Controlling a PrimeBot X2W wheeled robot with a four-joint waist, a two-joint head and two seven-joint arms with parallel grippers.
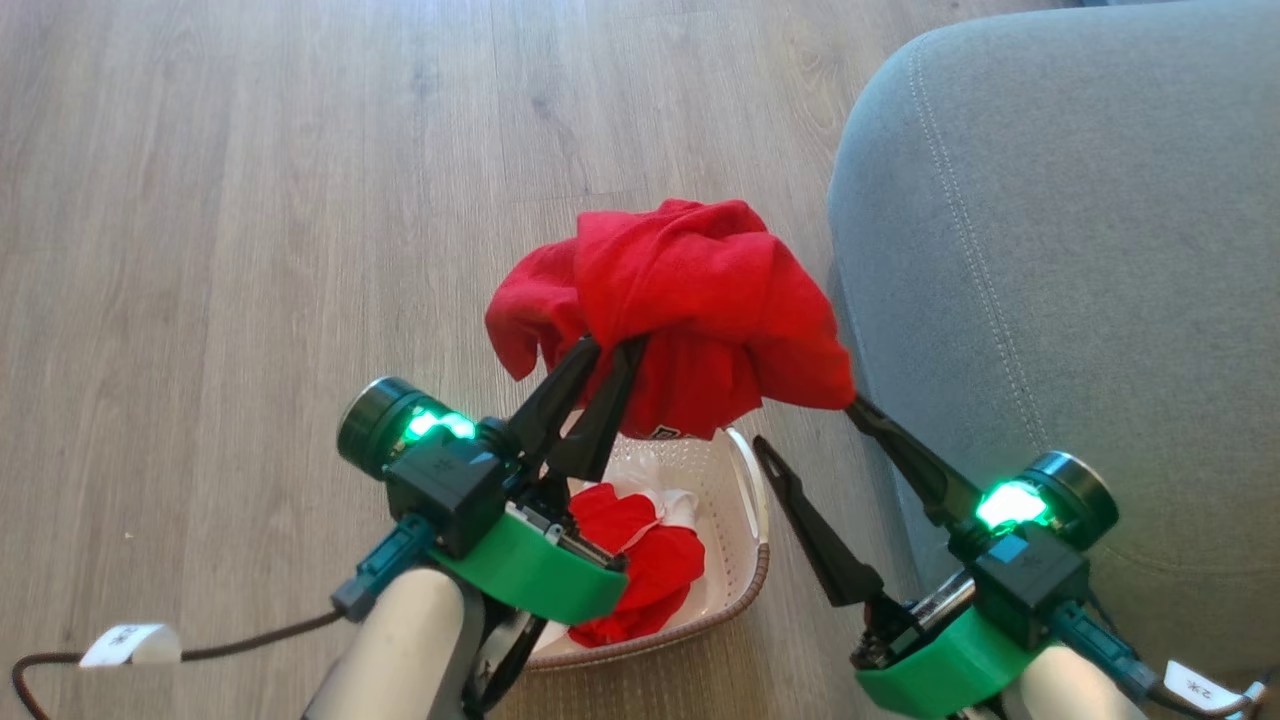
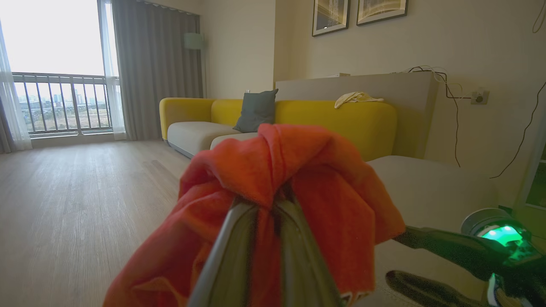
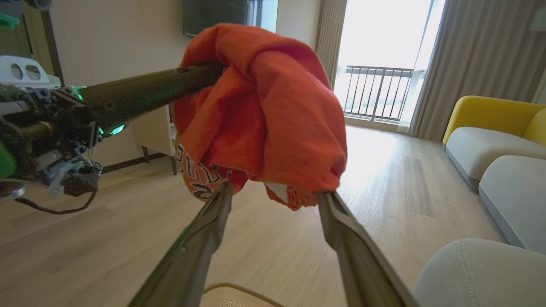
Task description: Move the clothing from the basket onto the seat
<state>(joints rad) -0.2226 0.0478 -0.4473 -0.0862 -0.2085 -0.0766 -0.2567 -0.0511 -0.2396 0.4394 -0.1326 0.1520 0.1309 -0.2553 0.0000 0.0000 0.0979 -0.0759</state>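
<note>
Red cloth count: 2 pcs. Head view: 1 bright-red soft fabric garment (image 1: 690,300) bunched in the air, pinched betw both fingers of left gripper (image 1: 612,348), hanging over 1 cream perforated plastic basket (image 1: 745,500). 1 red-and-white fabric garment (image 1: 640,560) lies inside. Right gripper (image 1: 805,425) spread wide, clamping nothing. 1 grey upholstered seat cushion (image 1: 1080,250) just beside basket.

Left wrist view: left gripper (image 2: 271,204) clamped on bright-red garment (image 2: 298,170), folds draped over tips. Right gripper (image 2: 392,258) lower right, fingers apart.

Right wrist view: right gripper (image 3: 275,192), 2 fingers apart, garment (image 3: 264,106) hem at tips. Basket rim (image 3: 239,290) at bottom edge, seat corner (image 3: 469,273) lower right.
</note>
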